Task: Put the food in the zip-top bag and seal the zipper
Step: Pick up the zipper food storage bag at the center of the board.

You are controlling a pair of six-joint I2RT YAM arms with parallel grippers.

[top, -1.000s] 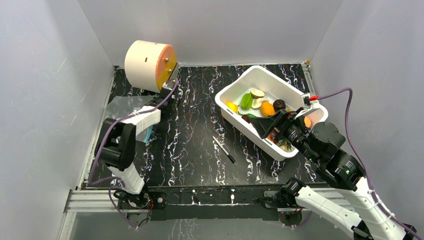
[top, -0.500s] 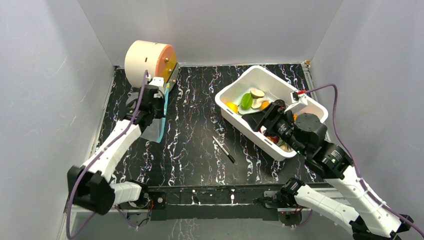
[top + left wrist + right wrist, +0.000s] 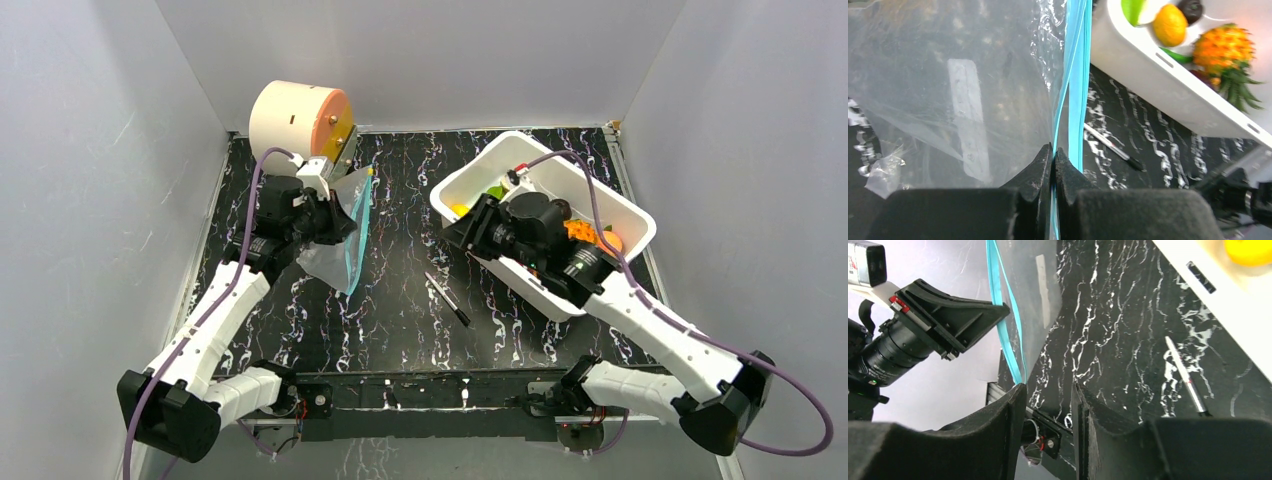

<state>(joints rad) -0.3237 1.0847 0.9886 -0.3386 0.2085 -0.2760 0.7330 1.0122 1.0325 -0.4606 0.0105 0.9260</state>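
My left gripper (image 3: 338,222) is shut on the edge of the clear zip-top bag (image 3: 335,255) and holds it up off the table on the left. The bag's blue-teal zipper (image 3: 1075,75) runs upward from the pinched fingertips (image 3: 1053,150), and the white label patch shows through the plastic. The food lies in the white tub (image 3: 520,140): an orange pineapple (image 3: 1223,50), an orange fruit (image 3: 1170,24), a green piece (image 3: 495,190). My right gripper (image 3: 465,232) hovers at the tub's left end, pointing toward the bag. Its jaws stand narrowly open (image 3: 1048,395) with nothing between them.
A thin white pen with a black cap (image 3: 447,300) lies on the black marbled table between the bag and the tub. A cream cylinder with an orange face (image 3: 298,125) stands at the back left. Grey walls close in on three sides.
My left arm has lifted the bag up and to the right. My right arm has come lower and swung left toward the bag, its jaws narrowing.
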